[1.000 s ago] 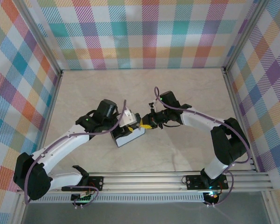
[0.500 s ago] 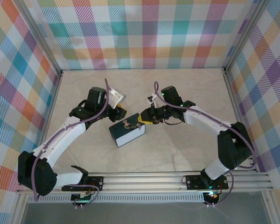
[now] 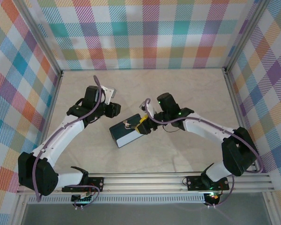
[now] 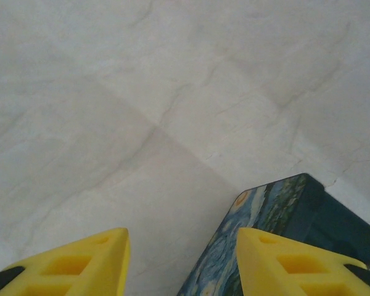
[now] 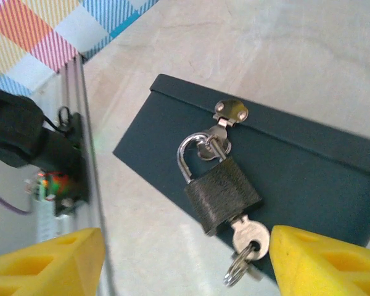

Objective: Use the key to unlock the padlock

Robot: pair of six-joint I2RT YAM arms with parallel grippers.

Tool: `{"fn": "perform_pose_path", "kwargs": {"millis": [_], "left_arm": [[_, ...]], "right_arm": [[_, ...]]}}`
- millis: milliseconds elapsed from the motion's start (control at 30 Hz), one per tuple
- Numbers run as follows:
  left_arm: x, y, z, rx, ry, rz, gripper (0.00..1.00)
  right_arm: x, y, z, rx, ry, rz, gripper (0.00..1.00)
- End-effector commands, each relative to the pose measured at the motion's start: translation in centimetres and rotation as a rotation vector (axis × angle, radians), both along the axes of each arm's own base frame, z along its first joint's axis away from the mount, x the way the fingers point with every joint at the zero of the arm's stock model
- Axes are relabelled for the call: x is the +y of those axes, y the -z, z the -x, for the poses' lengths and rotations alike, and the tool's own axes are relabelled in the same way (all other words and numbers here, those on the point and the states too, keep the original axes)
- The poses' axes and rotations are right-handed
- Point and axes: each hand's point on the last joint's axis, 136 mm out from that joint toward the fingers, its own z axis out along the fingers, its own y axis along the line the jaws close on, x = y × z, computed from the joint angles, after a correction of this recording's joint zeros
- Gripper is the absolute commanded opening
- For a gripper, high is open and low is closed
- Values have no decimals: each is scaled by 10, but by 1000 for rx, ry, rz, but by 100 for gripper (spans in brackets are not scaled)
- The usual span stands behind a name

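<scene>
Items counted: one padlock (image 5: pixel 222 194), one key (image 5: pixel 251 237), one tin box (image 3: pixel 128 133), two arms and two grippers. The box lies near the middle of the table (image 3: pixel 192 93), a little left of centre, with a dark face turned up. The padlock lies on that dark face, its dark body flat against the metal. Its thin shackle is passed through the single hasp (image 5: pixel 230 112) at the lid edge and appears closed. The key is seated in the bottom of the padlock body. One small ring (image 5: pixel 234 272) hangs from the key's head, and whether further keys sit on the ring cannot be told. The right gripper (image 5: pixel 186 237) is at the right end of the box, directly over the padlock and key. Its two yellow fingers (image 5: pixel 52 262) are spread wide, one on each side of the lock, and grip nothing. The left gripper (image 4: pixel 180 237) is on the far left side of the box, close to a corner of it but clear of it. Its jaws are likewise wide apart and hold nothing. In the left wrist view the blue-and-yellow painted side of the box shows beside the right-hand finger. One aluminium rail (image 3: pixel 150 180) runs along the near edge and carries both arm bases.
</scene>
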Motion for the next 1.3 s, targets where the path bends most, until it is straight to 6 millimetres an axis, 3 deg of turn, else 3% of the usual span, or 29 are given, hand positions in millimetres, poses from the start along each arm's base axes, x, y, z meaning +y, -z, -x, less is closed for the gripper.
{"fn": "perform_pose_path", "kwargs": {"millis": [0, 100, 300, 533, 633, 767, 900, 1167, 1267], "left_arm": [[7, 8, 3, 87, -52, -10, 48], [9, 17, 13, 120, -58, -8, 48], [10, 35, 26, 183, -58, -2, 47], [8, 51, 26, 215, -55, -3, 47], [8, 55, 26, 224, -53, -5, 46], [7, 61, 28, 245, -51, 0, 45], [7, 65, 29, 252, -53, -4, 45], [8, 65, 29, 255, -63, -4, 44], [9, 66, 30, 253, -66, -10, 43]], "right_arm": [[10, -18, -21, -302, -75, -44, 72], [18, -17, -15, -355, -167, -63, 72], [25, 2, -3, -361, -306, -56, 72], [29, 23, -9, -357, -330, -11, 64], [30, 27, -8, -327, -344, 2, 56], [32, 25, -3, -320, -361, -14, 58], [33, 24, 4, -313, -385, -8, 53], [35, 43, 8, -333, -397, 70, 52], [34, 46, 7, -350, -396, 92, 47]]}}
